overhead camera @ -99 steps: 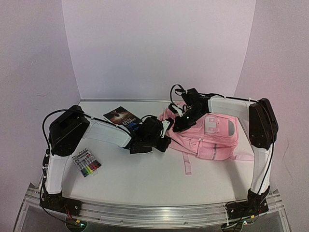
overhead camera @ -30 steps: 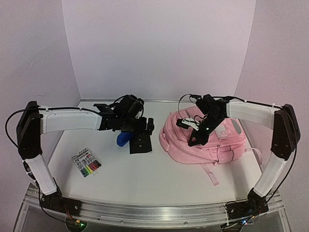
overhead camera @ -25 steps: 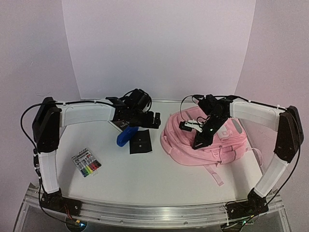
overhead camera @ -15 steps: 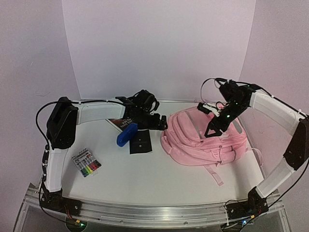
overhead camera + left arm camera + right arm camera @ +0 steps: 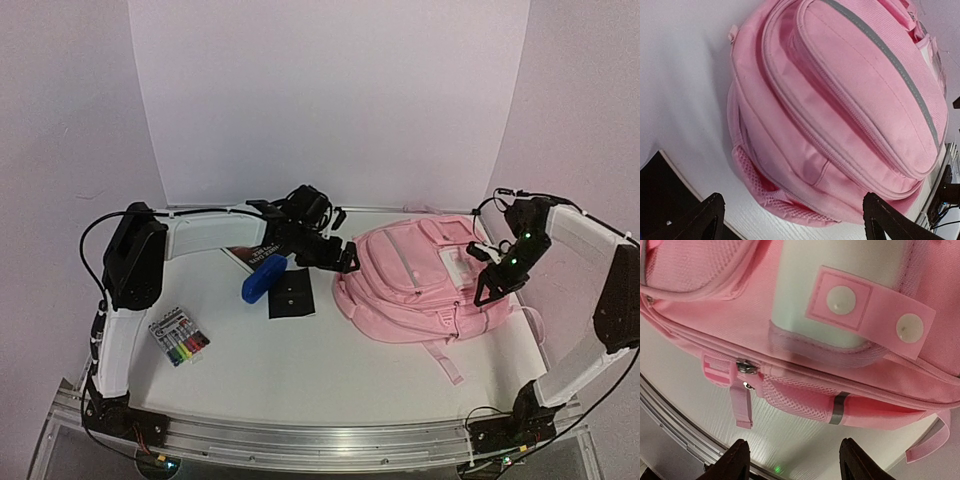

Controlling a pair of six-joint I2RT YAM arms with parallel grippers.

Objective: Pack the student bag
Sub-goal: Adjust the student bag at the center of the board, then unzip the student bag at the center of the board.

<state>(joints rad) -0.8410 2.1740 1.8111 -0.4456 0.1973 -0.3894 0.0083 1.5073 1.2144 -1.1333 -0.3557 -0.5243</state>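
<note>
– White worktop (image 5: 330,370) first, biggest thing. What's next?
– Large soft pink fabric backpack with pale grey trim (image 5: 420,285). It lies flat on the right half of the worktop, zip pockets up, with one pink strap trailing toward the near edge.
– Arms?
– The left arm reaches across from the left side. The left gripper (image 5: 347,258) is just beside the backpack's left edge. Its jaws are spread wide with nothing between them. Can't tell if it touches the fabric.
– Right one?
– The right gripper (image 5: 486,292) is over the backpack's right side, near the pale pocket with the pink snap strap. The jaws stand apart, and the wrist view shows only the bag and a zip pull beyond the fingertips. It's holding nothing.
– Smaller stuff?
– A black flat rectangular piece with two pale dots (image 5: 291,297) lies left of the backpack, apart from it. A clear pack of coloured marker pens (image 5: 180,337) sits well apart at near left. A blue oblong object (image 5: 263,278) is at the black piece's left corner, below the left arm. Can't tell what it is.
</note>
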